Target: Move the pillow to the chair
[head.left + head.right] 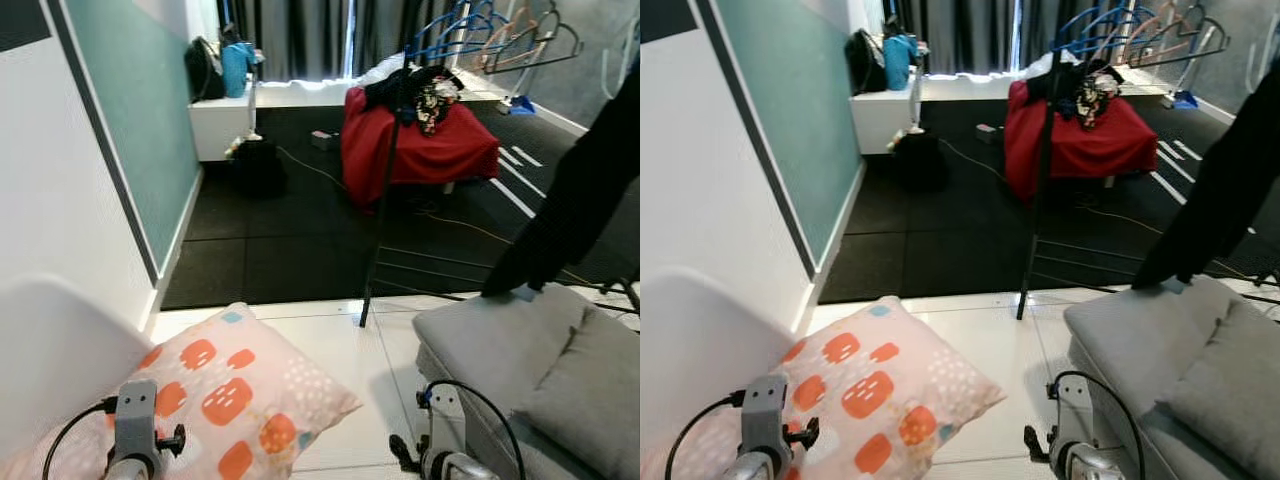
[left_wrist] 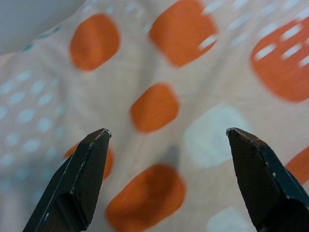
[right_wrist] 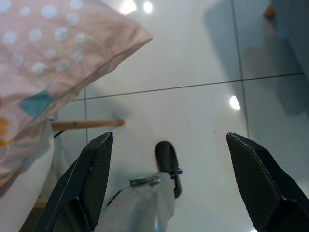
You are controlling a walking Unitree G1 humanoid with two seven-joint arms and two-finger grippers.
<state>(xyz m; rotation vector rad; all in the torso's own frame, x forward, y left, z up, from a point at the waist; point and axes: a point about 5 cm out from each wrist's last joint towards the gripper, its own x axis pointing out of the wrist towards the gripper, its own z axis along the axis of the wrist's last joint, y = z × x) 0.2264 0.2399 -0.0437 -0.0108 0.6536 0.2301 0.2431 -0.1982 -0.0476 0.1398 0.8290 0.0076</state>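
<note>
Both grippers are spread: the left gripper (image 2: 166, 133) hovers just above the pink orange-spotted fabric pillow (image 1: 235, 390), beside the right gripper (image 3: 169, 137).

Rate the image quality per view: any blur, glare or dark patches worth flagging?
Eye views: sharp and evenly lit, with bright window light blowing out behind the dark curtains. Left wrist view: the pillow is soft, out of focus behind the open left gripper. Right wrist view: ceiling lights glare off the glossy floor tiles between the open right gripper fingers.
</note>
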